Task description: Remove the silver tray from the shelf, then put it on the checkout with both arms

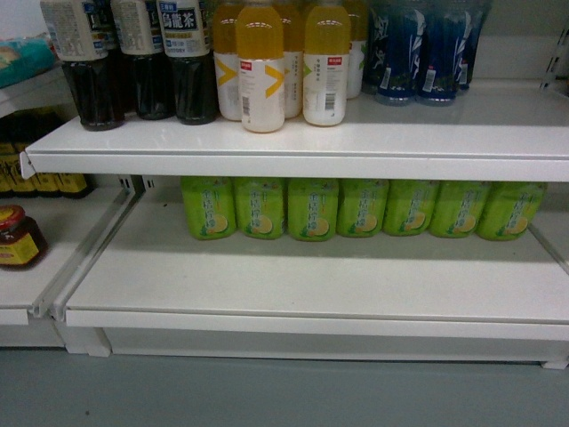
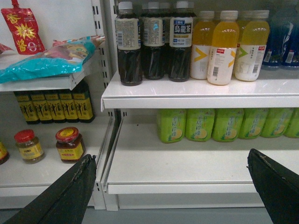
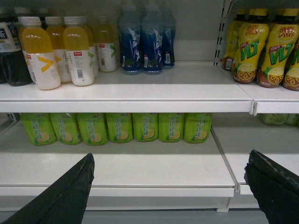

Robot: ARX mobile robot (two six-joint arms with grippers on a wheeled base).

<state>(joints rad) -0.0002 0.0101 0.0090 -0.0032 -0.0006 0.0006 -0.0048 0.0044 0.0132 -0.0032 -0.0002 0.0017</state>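
The silver tray does not show in any of the three views, so where it lies and which way its long side runs cannot be told.

The head view faces white store shelving. The upper shelf carries dark tea bottles, orange drink bottles and blue bottles in rows. The lower shelf holds a row of green pouches at the back, with its front part bare. A red-lidded jar stands on the next bay to the left.

In the left wrist view the left gripper has its two black fingers spread wide apart, holding nothing, in front of the lower shelf. In the right wrist view the right gripper is likewise spread wide with nothing between its fingers.
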